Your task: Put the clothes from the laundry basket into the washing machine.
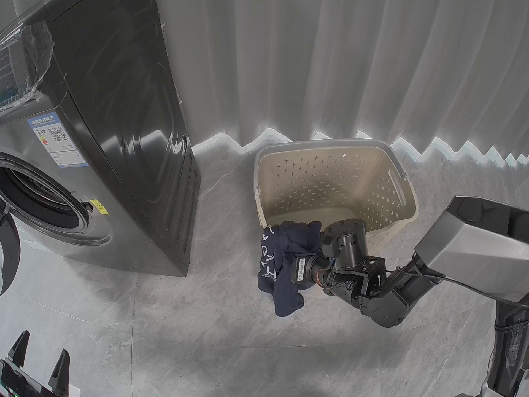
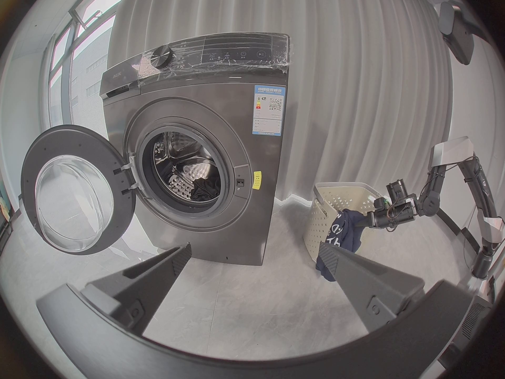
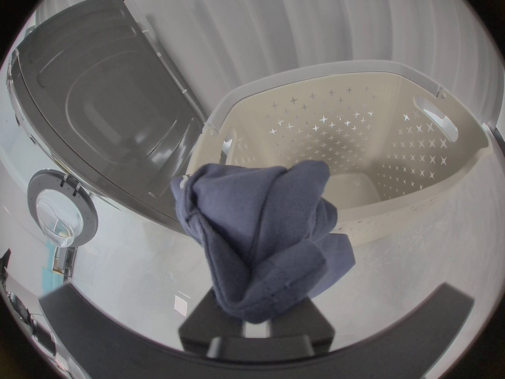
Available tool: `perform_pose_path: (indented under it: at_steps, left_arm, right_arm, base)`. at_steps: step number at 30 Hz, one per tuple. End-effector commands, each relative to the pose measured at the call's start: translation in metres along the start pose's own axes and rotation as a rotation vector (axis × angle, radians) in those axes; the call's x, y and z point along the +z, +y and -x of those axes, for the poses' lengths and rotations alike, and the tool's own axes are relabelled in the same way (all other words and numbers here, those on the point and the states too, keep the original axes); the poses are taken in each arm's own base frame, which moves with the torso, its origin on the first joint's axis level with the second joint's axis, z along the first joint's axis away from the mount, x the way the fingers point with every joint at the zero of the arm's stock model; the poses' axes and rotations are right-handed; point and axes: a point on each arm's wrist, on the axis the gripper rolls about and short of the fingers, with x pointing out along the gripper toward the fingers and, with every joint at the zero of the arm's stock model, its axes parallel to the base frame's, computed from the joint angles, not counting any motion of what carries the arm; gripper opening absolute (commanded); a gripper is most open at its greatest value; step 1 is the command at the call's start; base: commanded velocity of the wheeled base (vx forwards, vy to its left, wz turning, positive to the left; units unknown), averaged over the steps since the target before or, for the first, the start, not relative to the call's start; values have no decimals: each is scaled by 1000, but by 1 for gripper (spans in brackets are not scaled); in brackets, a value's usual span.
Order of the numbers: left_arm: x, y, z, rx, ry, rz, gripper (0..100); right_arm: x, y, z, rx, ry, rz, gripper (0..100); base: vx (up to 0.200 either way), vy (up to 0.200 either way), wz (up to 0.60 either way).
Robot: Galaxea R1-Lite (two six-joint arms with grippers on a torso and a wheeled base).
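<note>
My right fingers [image 3: 302,325] are clamped on a navy garment [image 1: 284,266], bunched and hanging above the floor [image 1: 209,326] at the near rim of the laundry basket [image 1: 330,145]; my left fingers [image 2: 368,282] gape wide, empty, facing the washing machine [image 2: 263,201], whose door [image 2: 73,190] stands open.

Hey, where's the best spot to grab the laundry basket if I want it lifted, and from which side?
Probably the handle slot in the laundry basket wall on the robot's right, from above, with one finger through the slot and one outside the rim. That side is bare; the navy garment hangs in front of the near left corner, crowding it.
</note>
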Motion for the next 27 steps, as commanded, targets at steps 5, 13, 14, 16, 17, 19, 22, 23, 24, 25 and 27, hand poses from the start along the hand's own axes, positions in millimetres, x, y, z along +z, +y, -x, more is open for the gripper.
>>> perform_pose_path:
  at_steps: [5,13,14,16,17,19,22,23,24,25,27]
  left_arm:
    - [-5,0,0,0,3,1,100]
    - [-5,0,0,0,3,1,100]
    - [-5,0,0,0,3,1,100]
    - [-5,0,0,0,3,1,100]
    - [-5,0,0,0,3,1,100]
    - [-5,0,0,0,3,1,100]
    - [-5,0,0,-1,3,1,100]
    - [-5,0,0,-1,3,1,100]
    - [-5,0,0,-1,3,1,100]
    - [-5,0,0,-1,3,-1,100]
    - [-5,0,0,-1,3,-1,100]
  right_arm:
    - [27,7,60,71,-100,-14,0]
    - [66,6,151,175,-252,-51,0]
    - [69,6,163,192,-271,-52,0]
    - [72,5,180,226,-288,-51,0]
    - [74,3,197,269,-307,-43,0]
    - [77,0,210,294,-340,-33,0]
    - [86,-3,222,304,-422,13,0]
    - [86,-5,223,302,-430,40,0]
    - [86,-5,224,301,-432,54,0]
    - [85,-6,226,301,-436,66,0]
    - [83,-8,229,303,-431,71,0]
  base:
    - [0,0,0]
    - [0,0,0]
    - [0,0,0]
    - [0,0,0]
    - [0,0,0]
    - [0,0,0]
    - [0,0,0]
    - [0,0,0]
    - [0,0,0]
    - [0,0,0]
    - [-200,0,0]
